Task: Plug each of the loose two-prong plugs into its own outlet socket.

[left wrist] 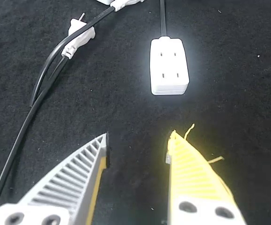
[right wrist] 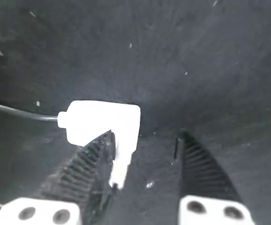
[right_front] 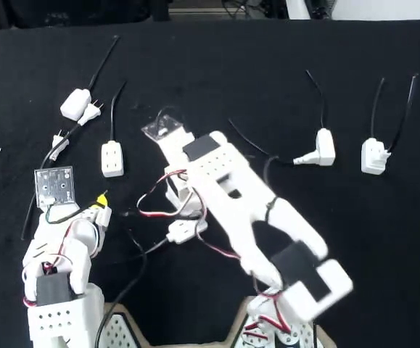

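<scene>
A white two-socket outlet lies flat on the black cloth, a short way ahead of my left gripper, which is open and empty. From above, that outlet sits just beyond the left gripper's yellow fingertip. A small two-prong plug on a black cable lies beside it. My right gripper is open low over a white outlet with a plug in it, which rests against one finger. That outlet peeks out from under the right arm.
At the far left lie another plug and a white adapter with a plug at it. At the right are two white outlets, each with a plug in it and two black cables. Loose cables cross the cloth.
</scene>
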Robot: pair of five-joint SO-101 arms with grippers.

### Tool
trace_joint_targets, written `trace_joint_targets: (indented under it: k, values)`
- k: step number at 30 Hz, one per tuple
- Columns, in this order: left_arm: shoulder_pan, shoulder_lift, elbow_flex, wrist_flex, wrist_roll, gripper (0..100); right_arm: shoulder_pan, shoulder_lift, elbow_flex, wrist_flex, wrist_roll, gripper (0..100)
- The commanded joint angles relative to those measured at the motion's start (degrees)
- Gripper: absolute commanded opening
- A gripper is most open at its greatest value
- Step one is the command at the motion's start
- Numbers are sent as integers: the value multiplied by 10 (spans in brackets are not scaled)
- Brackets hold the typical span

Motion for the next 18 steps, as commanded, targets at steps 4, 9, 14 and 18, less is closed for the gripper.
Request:
trace_joint_targets:
  k: [4, 9, 14, 18]
  values:
    - [-14, -4, -30, -11, 7, 212, -18, -138, -53, -2, 79, 201]
    - [-69, -4, -26, -40, 19, 212, -4, -193, -130, 40, 166, 201]
    - [-132, -4, -35, -51, 82, 212, 24, -245, -168, 123, 319, 201]
    - [-178, -4, -39, -65, 126, 212, 11, -260, -118, 181, 455, 205]
